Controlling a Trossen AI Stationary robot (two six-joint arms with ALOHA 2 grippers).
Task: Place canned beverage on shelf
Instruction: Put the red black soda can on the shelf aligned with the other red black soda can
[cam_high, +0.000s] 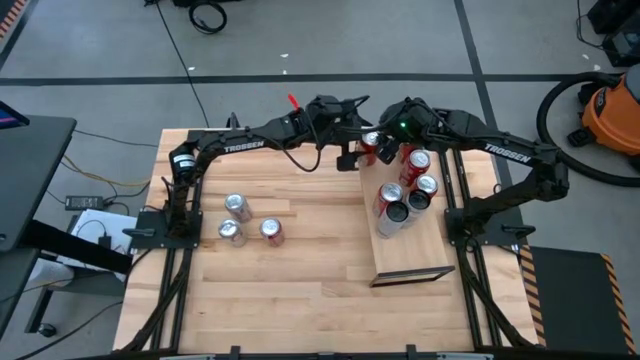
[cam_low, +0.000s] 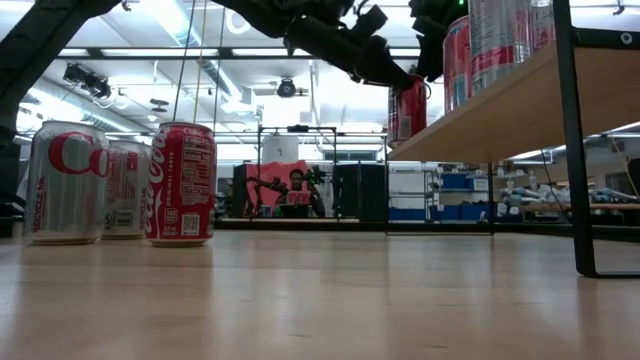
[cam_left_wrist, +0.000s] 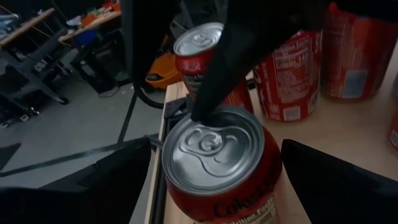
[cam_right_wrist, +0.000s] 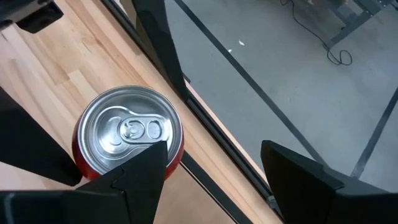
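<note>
**A:** Where was the can (cam_right_wrist: 127, 130)?

**B:** It was standing upright on the shelf (cam_high: 410, 250), right at the far corner by the edge nearest the left arm. It had a red body and a plain silver lid with the pull tab flat.

**A:** Was anything gripping it?

**B:** Didn't look like it. The left gripper (cam_left_wrist: 216, 152) sat around it with the jaws spread wide, one finger on each side and thin gaps showing. The right gripper (cam_right_wrist: 212, 149) hung just above it. Its jaws were parted with nothing between them, and one dark finger overlapped the lid's rim.

**A:** Crowded up there?

**B:** Yeah. The other shelf cans (cam_high: 415, 162), red and silver ones, stood in a cluster just to its right and nearer the front. The nearest was almost touching, so both grippers were boxed in on that side. The near half of the light-wood board was bare, down to the dark rim (cam_high: 410, 277).

**A:** And the rest of the table?

**B:** The shelf was raised above the plank tabletop (cam_high: 300, 290) on a thin black leg (cam_low: 566, 130). Three loose cans (cam_high: 237, 207) stood in a group well apart, over by the left arm's base. There was lots of open wood between them and the shelf.
</note>
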